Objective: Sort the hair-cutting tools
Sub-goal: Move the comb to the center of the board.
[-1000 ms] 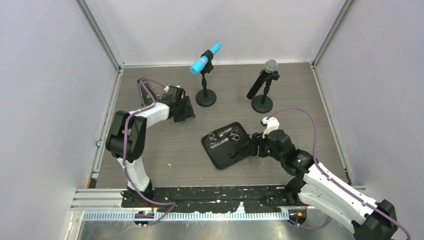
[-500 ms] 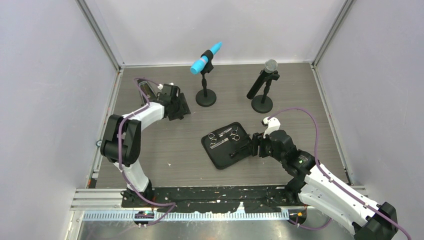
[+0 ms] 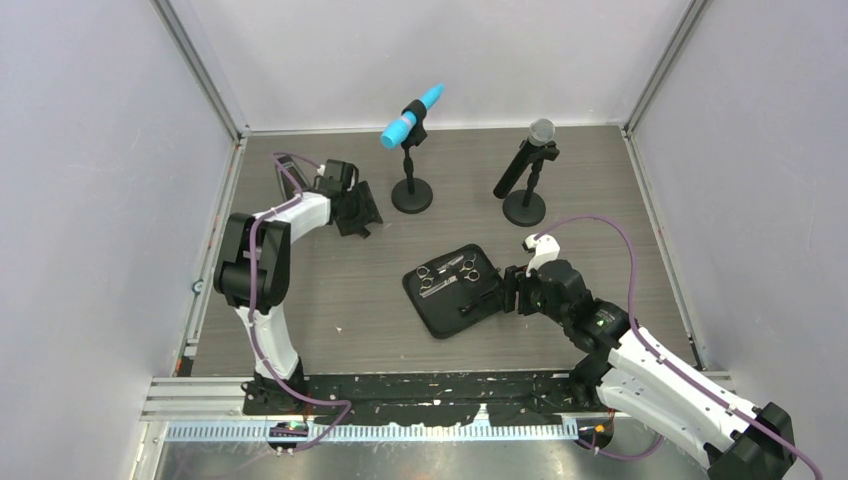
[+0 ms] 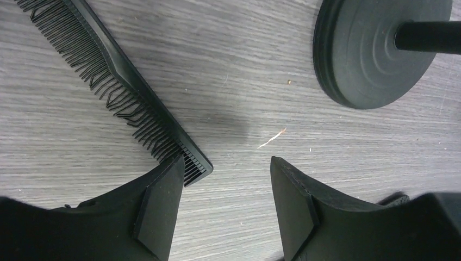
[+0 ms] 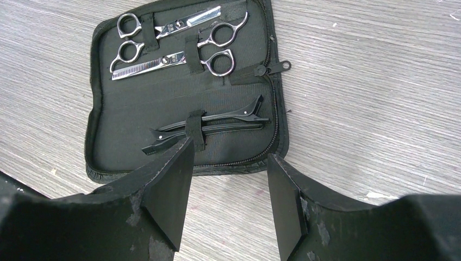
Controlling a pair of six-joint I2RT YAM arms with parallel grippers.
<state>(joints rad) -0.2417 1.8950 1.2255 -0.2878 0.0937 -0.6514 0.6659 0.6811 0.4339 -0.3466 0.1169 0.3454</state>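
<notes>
The long black comb (image 4: 108, 70) lies flat on the wood table, and in the top view it is hidden under my left gripper. My left gripper (image 4: 225, 163) hangs open just above the table; its left fingertip (image 4: 163, 196) is beside the comb's near end, with nothing between the fingers. Two silver scissors (image 5: 168, 24) (image 5: 174, 57) and two black hair clips (image 5: 217, 122) sit strapped inside the open black zip case (image 5: 239, 152). My right gripper (image 5: 228, 155) stands open and empty at the case's near edge (image 3: 505, 290).
A round black stand base (image 4: 375, 49) is just right of my left gripper; it carries a blue microphone (image 3: 411, 115). A second stand with a black and grey microphone (image 3: 527, 160) is at the back right. Grey walls close in the table on three sides.
My left gripper has moved toward the back left, closer to the comb. The right arm and the case have not moved.
</notes>
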